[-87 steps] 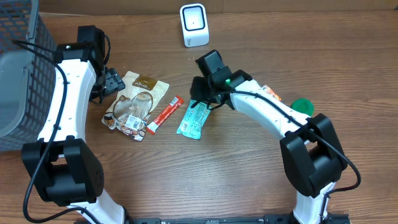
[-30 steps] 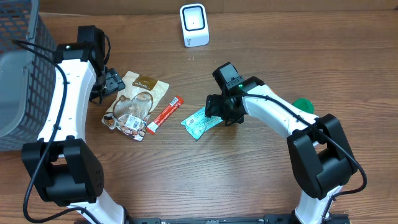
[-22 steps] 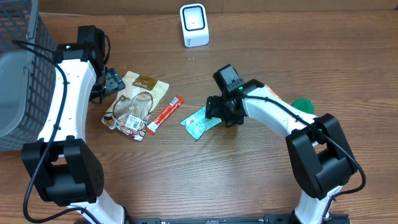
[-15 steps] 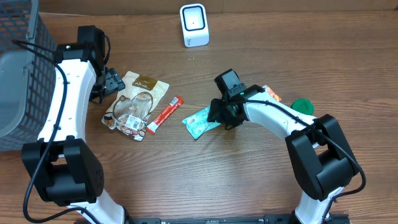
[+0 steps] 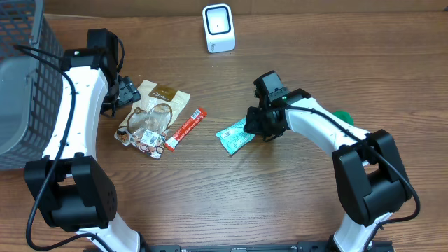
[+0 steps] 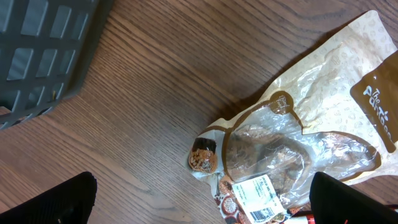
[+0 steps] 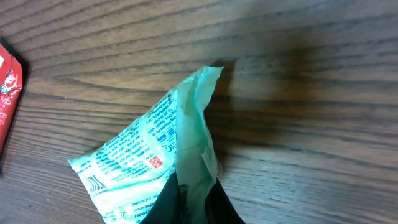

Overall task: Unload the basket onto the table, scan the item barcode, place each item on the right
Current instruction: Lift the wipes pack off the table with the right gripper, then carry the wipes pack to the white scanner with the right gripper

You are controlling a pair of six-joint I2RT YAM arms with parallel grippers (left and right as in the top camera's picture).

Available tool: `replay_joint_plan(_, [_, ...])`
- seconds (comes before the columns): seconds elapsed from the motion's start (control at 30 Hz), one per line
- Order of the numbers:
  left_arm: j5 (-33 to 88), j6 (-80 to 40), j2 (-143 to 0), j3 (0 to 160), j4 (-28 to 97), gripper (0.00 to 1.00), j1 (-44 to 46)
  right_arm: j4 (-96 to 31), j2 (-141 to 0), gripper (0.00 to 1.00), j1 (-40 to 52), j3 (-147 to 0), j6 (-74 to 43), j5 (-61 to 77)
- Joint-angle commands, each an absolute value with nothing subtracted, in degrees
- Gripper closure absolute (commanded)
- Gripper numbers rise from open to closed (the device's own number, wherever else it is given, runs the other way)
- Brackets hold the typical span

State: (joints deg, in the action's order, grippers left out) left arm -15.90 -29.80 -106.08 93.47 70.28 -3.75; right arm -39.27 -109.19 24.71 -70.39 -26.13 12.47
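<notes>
Right hand (image 7: pixel 189 200) pinches green packet (image 7: pixel 146 158); barcode (image 7: pixel 93 182) shows, small print (image 7: pixel 134 144) unreadable.

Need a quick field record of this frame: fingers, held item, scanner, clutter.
right fingers: shut on green packet, pinching one edge
left fingers: open, empty, by brown pouch
scanner: upright, far side, apart from packet
barcode: printed on packet face, shows in right wrist view
other: red stick beside pouch; basket far left
</notes>
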Motion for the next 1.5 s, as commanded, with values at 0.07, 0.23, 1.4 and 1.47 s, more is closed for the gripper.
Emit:
replay_joint_plan(0.07, [-16.5,-29.8,-105.6,94.5,70.2,0.00,-3.4,-39.3,-106.3,0.96,24.6,-72.1,-23.7,13.0])
replay_joint_plan(0.23, [-16.5,-29.8,-105.6,94.5,70.2,0.00,-3.4,-38.7,-106.3,0.96,24.6,-72.1,-23.7,15.6])
replay_joint_plan(1.4, [-16.5,-29.8,-105.6,94.5,70.2,0.00,-3.4,-19.7,-111.5,0.96,25.7,-106.9,7.6,-16.1])
replay_joint_plan(1.47, [-16.5,-29.8,-105.6,94.5,70.2,0.00,-3.4,-16.9,-114.2,0.96,26.3,-106.9,10.5,-20.5])
